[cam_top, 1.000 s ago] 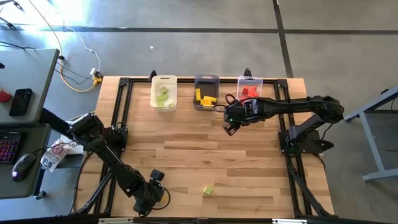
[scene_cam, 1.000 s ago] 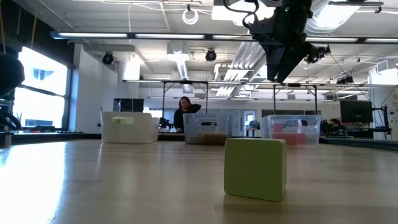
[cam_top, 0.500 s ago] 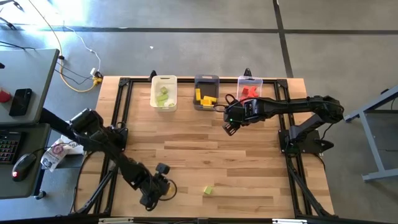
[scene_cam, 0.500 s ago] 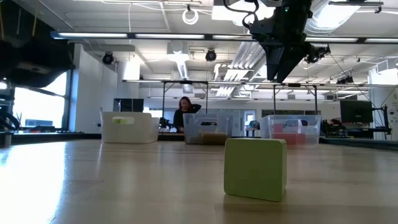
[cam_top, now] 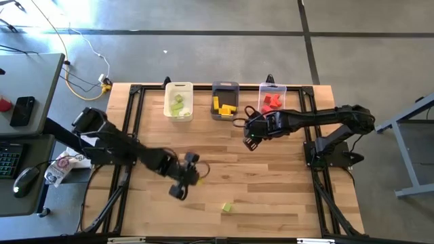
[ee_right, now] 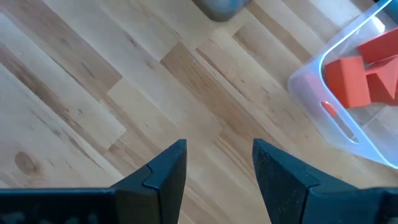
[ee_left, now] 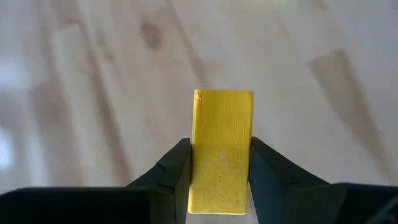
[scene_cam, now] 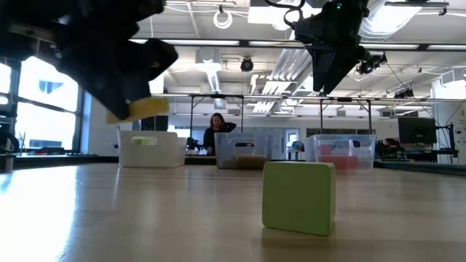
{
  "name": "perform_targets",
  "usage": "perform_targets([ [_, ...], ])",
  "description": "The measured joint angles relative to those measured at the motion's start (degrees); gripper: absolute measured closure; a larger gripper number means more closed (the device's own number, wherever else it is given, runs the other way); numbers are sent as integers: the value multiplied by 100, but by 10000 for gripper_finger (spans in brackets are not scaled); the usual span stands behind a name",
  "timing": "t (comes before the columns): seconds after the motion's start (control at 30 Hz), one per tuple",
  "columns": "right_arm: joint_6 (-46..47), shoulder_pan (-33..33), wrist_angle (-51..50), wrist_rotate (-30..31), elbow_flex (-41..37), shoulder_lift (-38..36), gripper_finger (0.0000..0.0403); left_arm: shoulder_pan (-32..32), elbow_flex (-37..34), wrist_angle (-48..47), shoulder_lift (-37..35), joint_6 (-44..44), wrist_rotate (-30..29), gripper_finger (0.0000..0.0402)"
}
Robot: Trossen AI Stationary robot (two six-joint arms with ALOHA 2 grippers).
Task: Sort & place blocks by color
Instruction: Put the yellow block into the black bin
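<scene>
Above the plank-grained wooden table (cam_top: 271, 176), left jaws clamp a smooth yellow bar (ee_left: 221, 152); right jaws empty, apart.

We are in a robotics lab or open workshop hall: exposed ceiling ducts (scene_cam: 218, 73) and strip lights overhead, a bare concrete floor (cam_top: 203, 54), a wooden table (cam_top: 258, 183) in a black frame, a desk with keyboard (cam_top: 8, 159) and mouse (cam_top: 26, 179) (cables trailing nearby), and a person (scene_cam: 216, 131) at distant benches.

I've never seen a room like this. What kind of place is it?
Probably a robotics lab or workshop. Two robot arms work at a wooden table sorting blocks into bins, and the big room behind has ceiling pipes, more workbenches and a person.
</scene>
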Motion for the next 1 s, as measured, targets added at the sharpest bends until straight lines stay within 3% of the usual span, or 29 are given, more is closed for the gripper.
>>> perform_targets([
  [0.43,44,229,8,67,0,0,233,1770,3,354,-155,1414,288,297],
  [0.67,-34,332,15,83,0,0,233,2517,3,864,-155,1743,533,298],
  [1.0,-887,355,92,333,0,0,233,3478,3,2016,-155,1820,540,298],
])
